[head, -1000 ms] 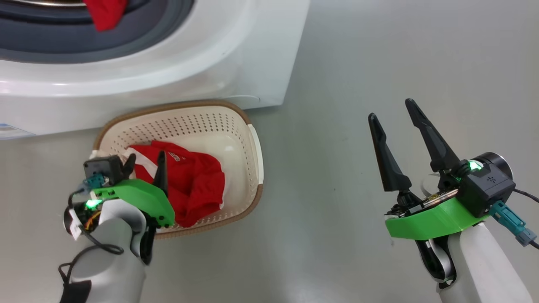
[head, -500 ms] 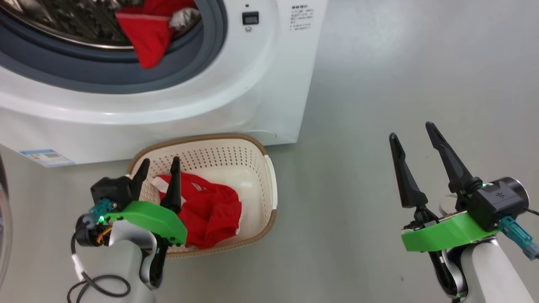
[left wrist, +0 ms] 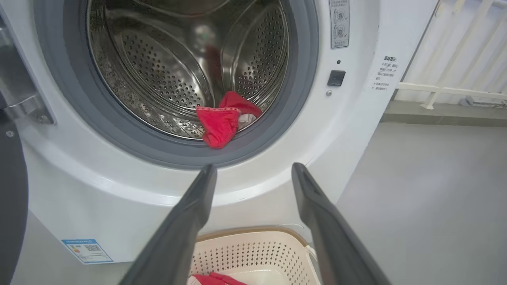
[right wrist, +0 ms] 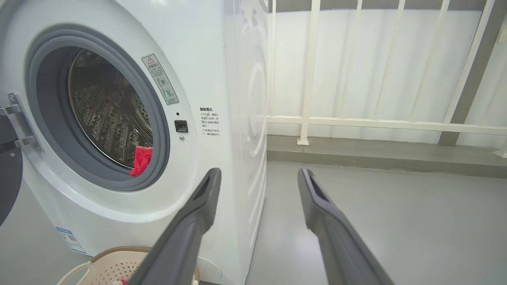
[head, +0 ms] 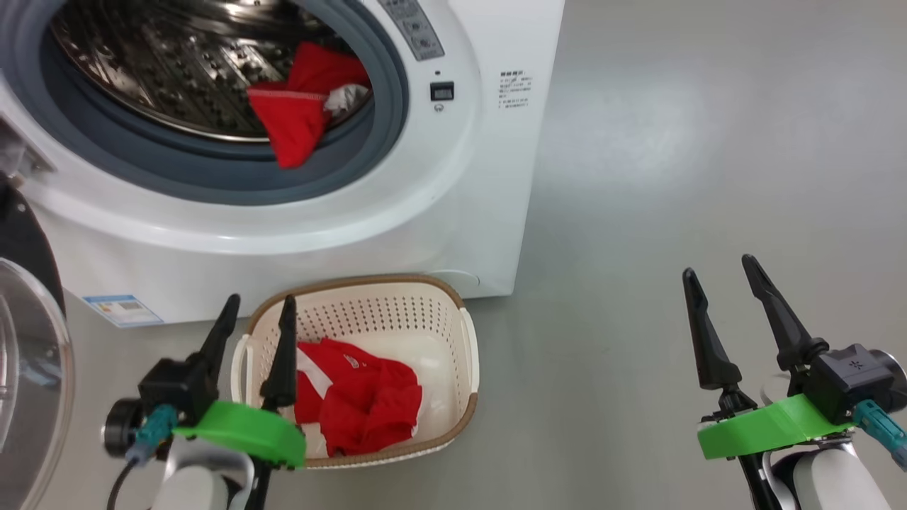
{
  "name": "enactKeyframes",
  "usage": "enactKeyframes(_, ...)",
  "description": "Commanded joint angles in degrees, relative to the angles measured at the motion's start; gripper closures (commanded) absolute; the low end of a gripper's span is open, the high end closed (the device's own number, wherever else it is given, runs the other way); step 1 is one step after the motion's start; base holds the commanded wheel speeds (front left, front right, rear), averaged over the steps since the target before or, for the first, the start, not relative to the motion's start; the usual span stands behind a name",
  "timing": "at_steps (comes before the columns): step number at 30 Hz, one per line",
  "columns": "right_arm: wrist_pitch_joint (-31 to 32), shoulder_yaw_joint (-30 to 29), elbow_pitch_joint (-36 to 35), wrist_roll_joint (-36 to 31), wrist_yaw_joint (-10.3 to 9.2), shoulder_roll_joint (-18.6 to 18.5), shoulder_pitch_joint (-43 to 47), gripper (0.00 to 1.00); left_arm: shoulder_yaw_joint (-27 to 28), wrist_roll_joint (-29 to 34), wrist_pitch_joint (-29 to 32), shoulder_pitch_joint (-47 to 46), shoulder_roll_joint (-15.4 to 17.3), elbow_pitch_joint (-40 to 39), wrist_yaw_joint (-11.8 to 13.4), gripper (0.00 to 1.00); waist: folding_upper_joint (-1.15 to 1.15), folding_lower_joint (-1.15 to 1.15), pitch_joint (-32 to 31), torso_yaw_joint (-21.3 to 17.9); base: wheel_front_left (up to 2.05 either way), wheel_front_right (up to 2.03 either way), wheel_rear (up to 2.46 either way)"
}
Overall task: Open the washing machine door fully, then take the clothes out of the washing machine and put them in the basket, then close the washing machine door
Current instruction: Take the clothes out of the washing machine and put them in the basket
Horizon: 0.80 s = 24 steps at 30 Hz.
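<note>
Left gripper (head: 260, 301) and right gripper (head: 717, 268) are both standing wide apart, gripping nothing. One red garment (head: 361, 397) is lying in the basket (head: 354, 282); a second garment (head: 290, 124) is hanging over the washing machine (head: 453, 184) drum lip.

Straight ahead of your left gripper (head: 261, 301) stands the white washing machine (head: 453, 212), its drum mouth uncovered. Its black-rimmed glass door (head: 25, 354) hangs swung out to that gripper's left. One red garment (head: 294, 120) drapes over the grey ring's lower lip, beyond the fingertips. Below them, slightly right, sits the cream basket (head: 397, 287) with red clothes (head: 361, 400) heaped inside.
</note>
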Motion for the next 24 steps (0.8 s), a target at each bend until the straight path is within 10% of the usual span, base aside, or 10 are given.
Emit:
enactKeyframes(1, -0.4, 1.0, -1.3, -0.6, 0.20, 0.0, 0.0, 0.00, 2.0, 1.4, -0.7, 1.1, 2.0, -2.8, -0.2, 0.00, 0.00, 0.00, -1.9, 0.2, 0.00, 0.00, 0.00)
enactKeyframes(24, -0.4, -1.9, -3.3, -1.4, 0.20, 0.0, 9.7, 0.00, 5.4, 4.5, -0.7, 18.5, 2.5, -15.3, -1.0, 0.00, 0.00, 0.00, -12.7, -0.9, 0.00, 0.00, 0.00)
